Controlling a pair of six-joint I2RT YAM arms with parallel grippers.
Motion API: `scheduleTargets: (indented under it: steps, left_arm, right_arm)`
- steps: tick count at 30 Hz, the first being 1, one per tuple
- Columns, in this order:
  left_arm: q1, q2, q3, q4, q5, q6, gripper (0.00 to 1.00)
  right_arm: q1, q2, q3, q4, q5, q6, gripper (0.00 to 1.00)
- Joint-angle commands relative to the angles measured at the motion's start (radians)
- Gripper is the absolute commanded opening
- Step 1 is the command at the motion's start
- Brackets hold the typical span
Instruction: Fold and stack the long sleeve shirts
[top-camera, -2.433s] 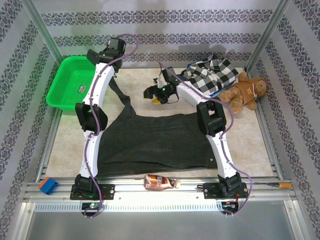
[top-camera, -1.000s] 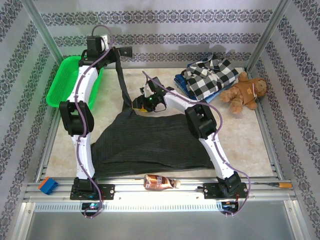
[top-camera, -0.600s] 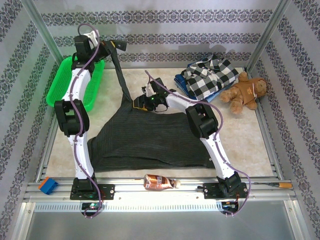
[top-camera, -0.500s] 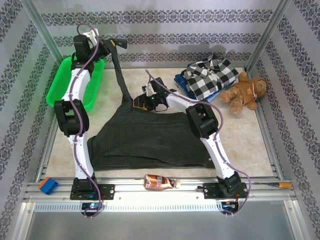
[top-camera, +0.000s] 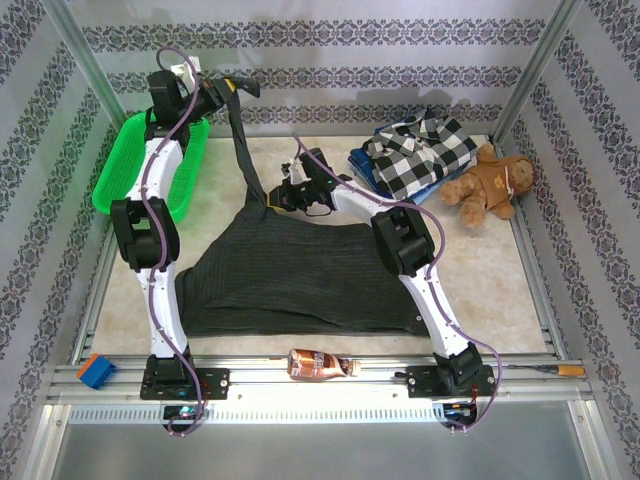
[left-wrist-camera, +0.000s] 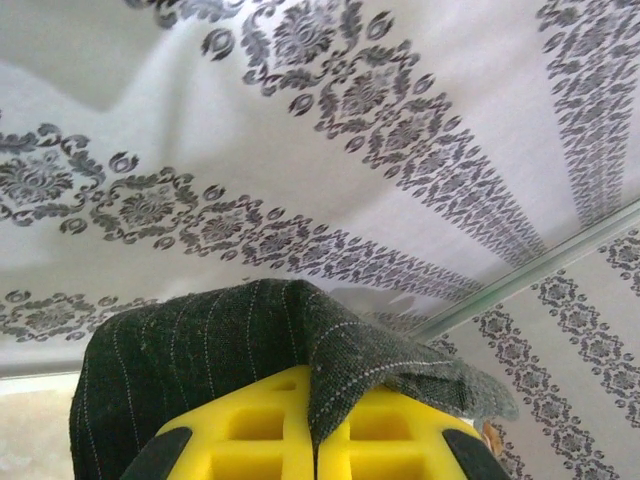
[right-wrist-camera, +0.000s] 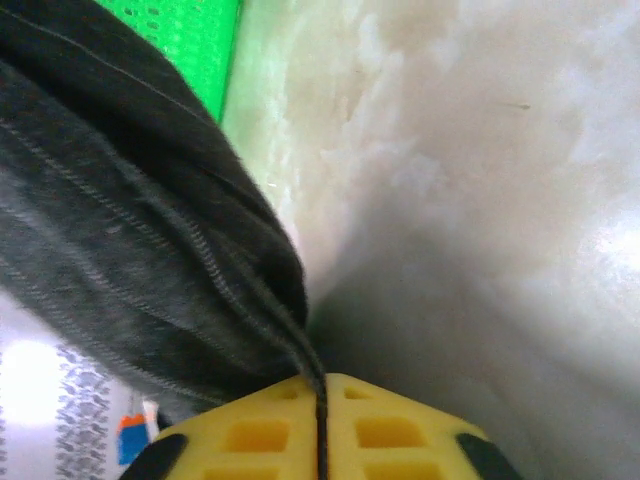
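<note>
Fingers of left gripper and right gripper clamped tight on charcoal shirt, bottle label unreadable

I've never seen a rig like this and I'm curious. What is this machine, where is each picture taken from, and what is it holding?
Two white robot arms, left arm and right arm, stand bolted at the near edge of the table. The wide picture comes from a fixed camera overhead; the other two from wrist cameras looking along yellow fingers. The left fingers pinch a sleeve of the dark pinstriped shirt, held high; the right fingers are shut on the same shirt lower down. Also there: a checked shirt on a blue garment, a teddy bear, a green basket.
</note>
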Motion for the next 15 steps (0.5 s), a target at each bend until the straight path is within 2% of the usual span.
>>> scheduleTargets:
  steps: [1,3,5,7,10,13,14,15]
  left_arm:
    - [0.009,0.023,0.047,-0.044,-0.045,0.035,0.01]
    - [0.01,0.028,0.065,-0.115,-0.115,0.068,0.05]
    - [0.011,0.034,0.081,-0.187,-0.202,0.1,0.19]
    - [0.012,0.042,0.099,-0.224,-0.251,0.115,0.21]
    - [0.012,0.049,0.134,-0.299,-0.357,0.125,0.59]
    - [0.004,0.046,0.181,-0.416,-0.413,0.135,0.77]
    - [-0.004,0.038,0.191,-0.469,-0.425,0.152,0.88]
    - [-0.017,0.026,0.192,-0.522,-0.441,0.174,0.88]
  right_arm:
    - [-0.013,-0.01,-0.008,0.045,-0.007,0.009,0.0]
    - [-0.016,-0.038,-0.043,0.023,0.038,0.003,0.0]
    - [-0.025,-0.065,-0.087,-0.008,0.094,0.013,0.0]
    - [-0.038,-0.094,-0.162,0.008,0.132,0.054,0.0]
    - [-0.057,-0.14,-0.268,0.019,0.205,0.099,0.0]
    - [-0.075,-0.16,-0.342,0.045,0.237,0.161,0.0]
    - [-0.079,-0.162,-0.356,0.043,0.247,0.178,0.0]
    - [-0.083,-0.165,-0.366,0.042,0.252,0.187,0.0]
